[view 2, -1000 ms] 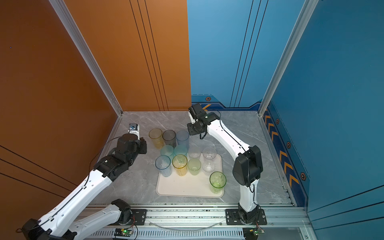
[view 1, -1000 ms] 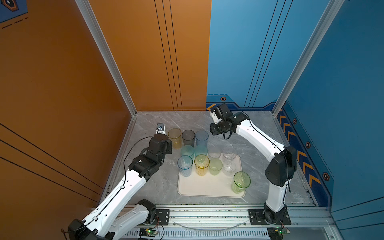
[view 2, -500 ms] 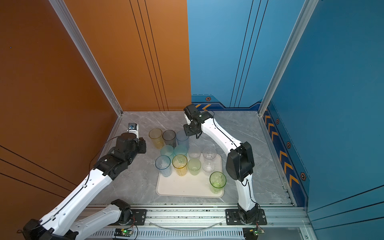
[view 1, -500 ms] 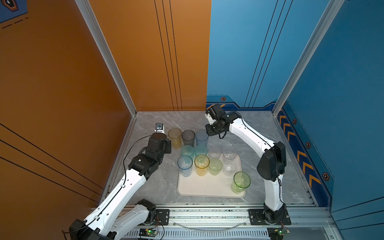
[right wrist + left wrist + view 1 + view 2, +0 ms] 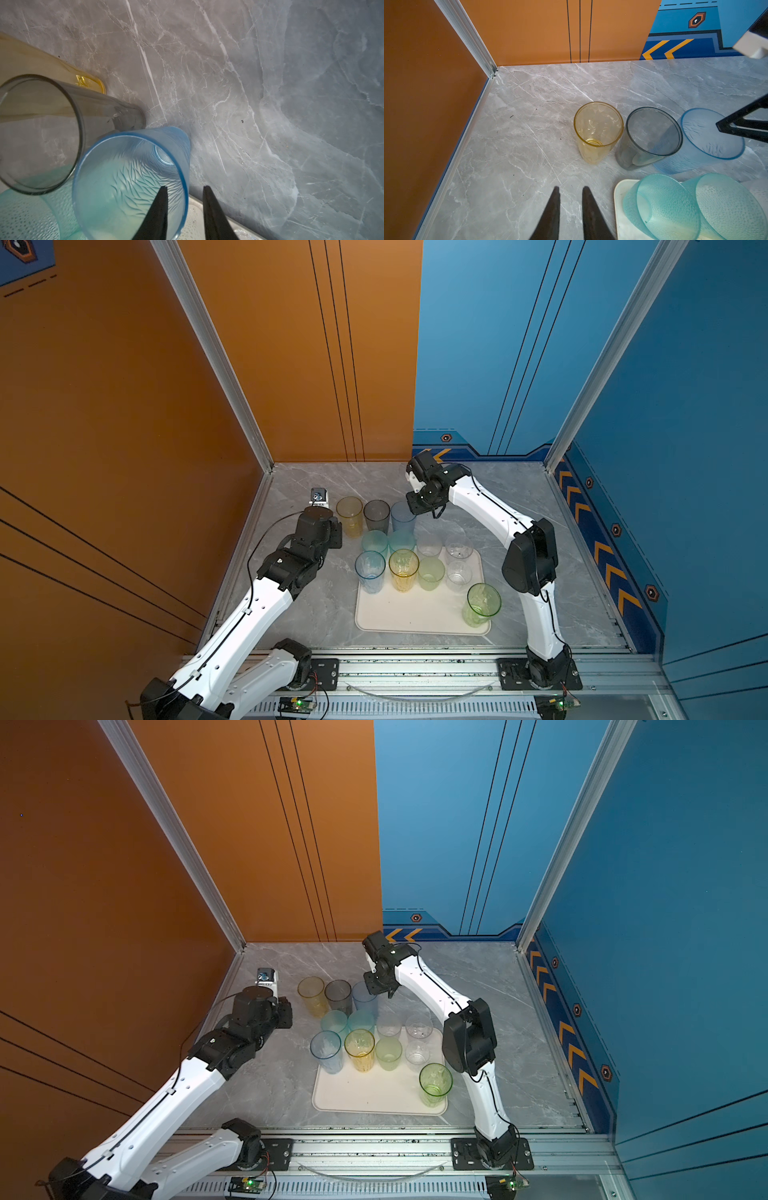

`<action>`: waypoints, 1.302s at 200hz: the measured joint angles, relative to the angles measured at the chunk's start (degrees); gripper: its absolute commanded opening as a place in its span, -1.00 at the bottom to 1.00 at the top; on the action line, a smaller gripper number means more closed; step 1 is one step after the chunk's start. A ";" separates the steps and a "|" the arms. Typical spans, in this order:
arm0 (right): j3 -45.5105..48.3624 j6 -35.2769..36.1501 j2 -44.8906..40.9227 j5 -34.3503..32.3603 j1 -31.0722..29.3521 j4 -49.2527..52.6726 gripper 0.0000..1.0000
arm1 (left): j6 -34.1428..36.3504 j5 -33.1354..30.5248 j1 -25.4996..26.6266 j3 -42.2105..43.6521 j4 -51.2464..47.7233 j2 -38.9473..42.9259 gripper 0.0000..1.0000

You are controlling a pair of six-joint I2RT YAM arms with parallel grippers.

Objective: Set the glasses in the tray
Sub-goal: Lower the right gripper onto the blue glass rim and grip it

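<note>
Here, a cream-white rectangular tray (image 5: 415, 616) with a low rim lies on a grey marble-patterned table (image 5: 299, 605), and most of the translucent plastic tumblers stand on it. By my count nine are in:

- two frosted teal short cups (image 5: 375, 540) at the tray's far left corner
- three clear short tumblers (image 5: 459, 548) along its far right side
- a tall blue tumbler (image 5: 370, 572), a tall yellow tumbler (image 5: 403, 571) and a pale green short cup (image 5: 431, 573) in a row across its middle
- a tall green textured tumbler (image 5: 482, 605) at its near right corner

Three more stand off the tray, lined up just beyond its far edge: an amber-yellow tall tumbler (image 5: 350, 515), a smoke-grey tall tumbler (image 5: 376, 516) and a pale blue textured tumbler (image 5: 402, 517). I judge the job roughly three quarters done, with those three left.

My right pincer (image 5: 184, 188) hangs over the pale blue textured tumbler, parted. One finger is inside its mouth and one outside, with the wall between them, and it does not look clamped. My left pincer (image 5: 571, 189) hovers beyond the tray's far left corner, near the amber-yellow tall tumbler, slightly parted and empty.

No brand, label or writing is readable on tumblers or tray. There are orange chevrons (image 5: 656, 48) on the blue wall beyond the tray.
</note>
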State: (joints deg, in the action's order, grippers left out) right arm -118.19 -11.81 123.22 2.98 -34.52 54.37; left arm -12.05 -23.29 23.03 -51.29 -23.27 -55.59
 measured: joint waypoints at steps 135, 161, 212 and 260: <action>-3.93 -0.02 3.28 0.26 0.00 1.70 -0.51 | 0.00 1.22 -1.64 1.51 0.50 0.63 -0.57; -4.55 -0.02 3.34 0.26 0.02 1.77 -0.54 | 0.00 1.44 -1.75 1.57 0.79 0.63 -0.57; -4.55 0.00 4.02 0.26 0.02 1.84 -0.63 | 0.00 1.53 -1.90 1.79 0.85 0.63 -0.57; -4.55 0.00 4.28 0.44 0.00 2.12 -0.76 | 0.00 1.77 -2.12 1.79 0.83 0.63 -0.57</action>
State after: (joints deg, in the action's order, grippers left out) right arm -122.74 -11.81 127.50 3.42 -34.52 56.49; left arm -12.05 -21.52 20.91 -49.50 -22.44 -54.96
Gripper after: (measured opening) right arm 0.133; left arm 0.213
